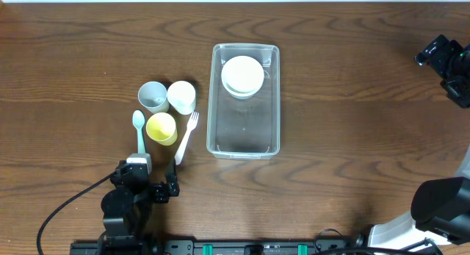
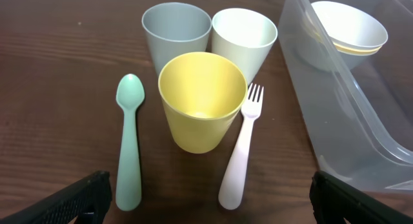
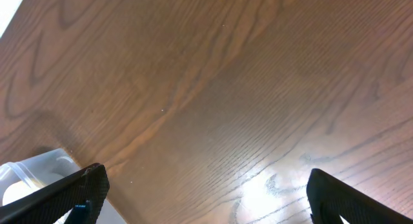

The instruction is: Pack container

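On a dark wooden table (image 1: 352, 101), a clear rectangular plastic container (image 1: 246, 130) sits at centre, with stacked white bowls (image 1: 242, 76) at its far end. The left hand (image 2: 206, 199) and right hand (image 3: 205, 185) both gape wide, holding nothing. Light, slick and probably thin-walled, the container looks best gripped at its rim. A yellow plastic cup (image 2: 200, 101) stands to its left.

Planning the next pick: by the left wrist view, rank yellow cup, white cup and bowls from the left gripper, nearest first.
From the left gripper:
1. yellow cup, dead ahead.
2. white cup, behind it, rightward.
3. bowls, far right, inside the container.
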Robot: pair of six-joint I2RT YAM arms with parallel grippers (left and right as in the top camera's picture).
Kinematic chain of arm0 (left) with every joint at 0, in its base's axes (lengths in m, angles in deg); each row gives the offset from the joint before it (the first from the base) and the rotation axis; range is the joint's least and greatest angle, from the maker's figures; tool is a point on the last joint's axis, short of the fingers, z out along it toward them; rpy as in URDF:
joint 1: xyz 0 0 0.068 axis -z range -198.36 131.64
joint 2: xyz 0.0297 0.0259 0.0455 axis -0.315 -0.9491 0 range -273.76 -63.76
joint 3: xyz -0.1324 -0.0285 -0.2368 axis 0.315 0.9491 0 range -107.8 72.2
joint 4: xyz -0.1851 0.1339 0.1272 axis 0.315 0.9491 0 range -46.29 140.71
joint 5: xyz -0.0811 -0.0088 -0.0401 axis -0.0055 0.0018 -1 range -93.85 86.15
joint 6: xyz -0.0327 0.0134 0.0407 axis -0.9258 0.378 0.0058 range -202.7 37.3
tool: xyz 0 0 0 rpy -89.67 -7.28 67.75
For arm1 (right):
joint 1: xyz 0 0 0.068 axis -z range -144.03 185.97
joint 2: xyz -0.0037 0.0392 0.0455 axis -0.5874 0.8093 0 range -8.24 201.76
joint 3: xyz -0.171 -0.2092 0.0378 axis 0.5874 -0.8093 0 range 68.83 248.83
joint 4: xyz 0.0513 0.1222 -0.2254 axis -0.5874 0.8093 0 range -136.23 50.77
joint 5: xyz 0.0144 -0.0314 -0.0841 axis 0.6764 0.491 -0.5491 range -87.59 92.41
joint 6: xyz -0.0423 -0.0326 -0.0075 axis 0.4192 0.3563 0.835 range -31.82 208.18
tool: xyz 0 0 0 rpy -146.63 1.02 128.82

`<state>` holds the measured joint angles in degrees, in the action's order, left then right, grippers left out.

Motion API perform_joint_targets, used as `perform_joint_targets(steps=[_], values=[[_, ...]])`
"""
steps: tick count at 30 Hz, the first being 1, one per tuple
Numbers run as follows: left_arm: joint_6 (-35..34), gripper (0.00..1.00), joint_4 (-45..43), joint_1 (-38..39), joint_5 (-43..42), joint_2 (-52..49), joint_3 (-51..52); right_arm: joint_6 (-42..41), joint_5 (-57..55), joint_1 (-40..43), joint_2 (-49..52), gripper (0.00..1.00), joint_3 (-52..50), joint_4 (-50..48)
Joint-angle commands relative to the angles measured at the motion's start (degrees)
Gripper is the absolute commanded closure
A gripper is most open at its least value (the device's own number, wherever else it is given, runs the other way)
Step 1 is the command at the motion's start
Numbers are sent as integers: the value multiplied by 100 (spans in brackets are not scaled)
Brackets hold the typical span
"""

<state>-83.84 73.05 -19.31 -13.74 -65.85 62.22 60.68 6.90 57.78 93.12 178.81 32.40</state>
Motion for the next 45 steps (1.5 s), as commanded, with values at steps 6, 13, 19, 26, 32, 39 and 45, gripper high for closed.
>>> perform_joint_targets(steps=[6, 13, 19, 26, 32, 39, 45], values=[[-133, 2, 391, 13, 439, -2337, -2221, 37, 0, 42, 22, 1, -44, 7], [133, 2, 1998, 13, 435, -5248, -4907, 37, 0, 42, 22, 1, -44, 7], [96, 2, 2728, 9, 306, -6948, -5987, 37, 0, 42, 22, 1, -44, 7], [-627, 1, 3093, -304, 308, -8100, -5963, 35, 0, 42, 22, 1, -44, 7], [-553, 2, 2988, -494, 313, -8362, -5923, 37, 0, 42, 22, 1, -44, 7], [-452, 16, 2514, -542, 330, -8747, -5685, 37, 0, 42, 22, 1, -44, 7], [-452, 20, 2417, -542, 328, -9250, -5681, 35, 0, 42, 22, 1, -44, 7]])
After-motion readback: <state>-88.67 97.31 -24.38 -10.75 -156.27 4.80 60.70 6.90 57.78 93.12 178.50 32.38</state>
